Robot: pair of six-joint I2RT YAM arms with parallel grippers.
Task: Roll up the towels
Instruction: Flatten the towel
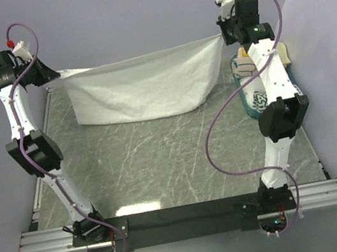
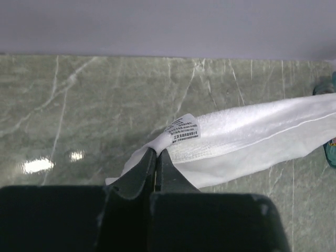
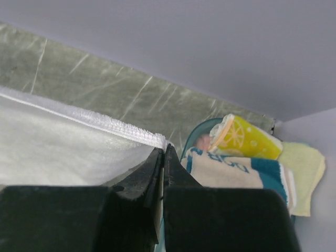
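Observation:
The large white towel (image 1: 142,85) hangs stretched between both grippers above the far part of the table, its lower edge resting on the marble. My left gripper (image 1: 50,74) is shut on its left top corner; the left wrist view shows that corner and its label (image 2: 184,127) pinched at the fingertips (image 2: 157,152). My right gripper (image 1: 225,33) is shut on the right top corner, with the hemmed edge (image 3: 105,123) ending at the jaws (image 3: 164,148). Rolled towels, one white with dark print (image 1: 258,99) and one yellow-teal (image 3: 247,139), lie in a teal basket at the right.
The teal basket (image 1: 237,69) stands at the table's right edge, partly behind my right arm. A pale yellow cloth (image 3: 307,168) lies in it. Purple walls close in the back and both sides. The grey marble table (image 1: 161,159) stretches toward the arm bases.

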